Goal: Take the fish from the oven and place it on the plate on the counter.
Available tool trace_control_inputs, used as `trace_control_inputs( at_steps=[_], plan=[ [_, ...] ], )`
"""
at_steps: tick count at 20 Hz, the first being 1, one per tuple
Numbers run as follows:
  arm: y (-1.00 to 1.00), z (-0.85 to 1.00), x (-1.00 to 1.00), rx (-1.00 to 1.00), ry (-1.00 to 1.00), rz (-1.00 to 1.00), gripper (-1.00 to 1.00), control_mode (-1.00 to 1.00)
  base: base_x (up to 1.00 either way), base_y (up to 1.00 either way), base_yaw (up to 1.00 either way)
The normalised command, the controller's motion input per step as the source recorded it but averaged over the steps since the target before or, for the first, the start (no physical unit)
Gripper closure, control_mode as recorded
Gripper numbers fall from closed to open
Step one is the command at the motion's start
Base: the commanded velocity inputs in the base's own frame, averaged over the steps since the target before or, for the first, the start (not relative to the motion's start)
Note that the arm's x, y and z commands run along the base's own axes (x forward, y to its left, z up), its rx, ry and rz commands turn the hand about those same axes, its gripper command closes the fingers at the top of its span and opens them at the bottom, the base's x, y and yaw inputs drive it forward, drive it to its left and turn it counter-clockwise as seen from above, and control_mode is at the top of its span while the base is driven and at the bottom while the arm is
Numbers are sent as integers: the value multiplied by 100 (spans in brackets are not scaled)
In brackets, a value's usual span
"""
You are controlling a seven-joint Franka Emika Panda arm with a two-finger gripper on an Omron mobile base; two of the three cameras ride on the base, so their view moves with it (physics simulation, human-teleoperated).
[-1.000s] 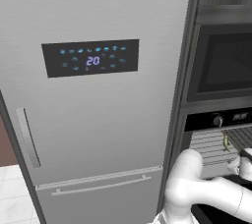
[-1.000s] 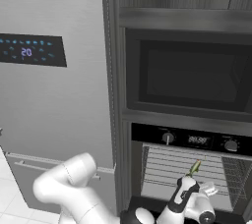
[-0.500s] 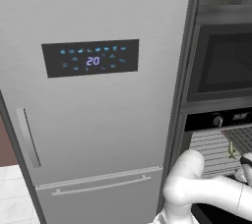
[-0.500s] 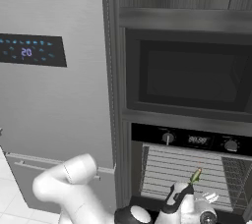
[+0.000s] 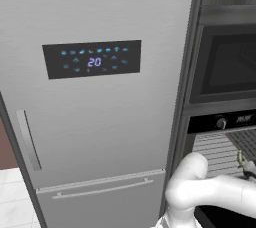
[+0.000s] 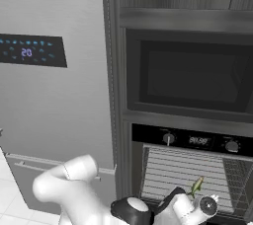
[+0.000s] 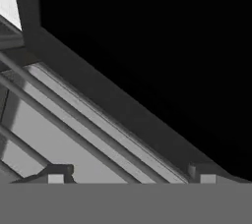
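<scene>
The fish (image 6: 197, 185) is seen tilted over the front edge of the oven (image 6: 192, 169) rack, just above the gripper (image 7: 128, 175) (jaws spread wide). It appears not to be clamped, though contact cannot be judged.

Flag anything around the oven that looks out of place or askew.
The fish stands out: it sits tilted, nearly upright, in front of the oven's wire rack rather than lying flat, just above the robot's hand. Whether anything supports it, I cannot tell. Nothing looks spilled or damaged.
</scene>
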Motion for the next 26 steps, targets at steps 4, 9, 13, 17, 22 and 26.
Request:
trace_control_inputs(
  at_steps=[4, 9, 13, 17, 22, 26],
  plan=[
    [-21, -23, -72, 0, 33, 3, 100, -100, 0, 0, 0],
    [-22, -26, -92, 0, 30, 5, 100, -100, 0, 0, 0],
    [-24, -28, -98, 0, 29, 6, 100, -100, 0, 0, 0],
    [-21, -28, -100, 0, 26, 7, 100, -100, 0, 0, 0],
    [-16, -19, -97, 0, 23, 7, 100, -100, 0, 0, 0],
    [-3, 13, -77, 3, -13, 3, 100, -100, 0, 0, 0]
  ],
)
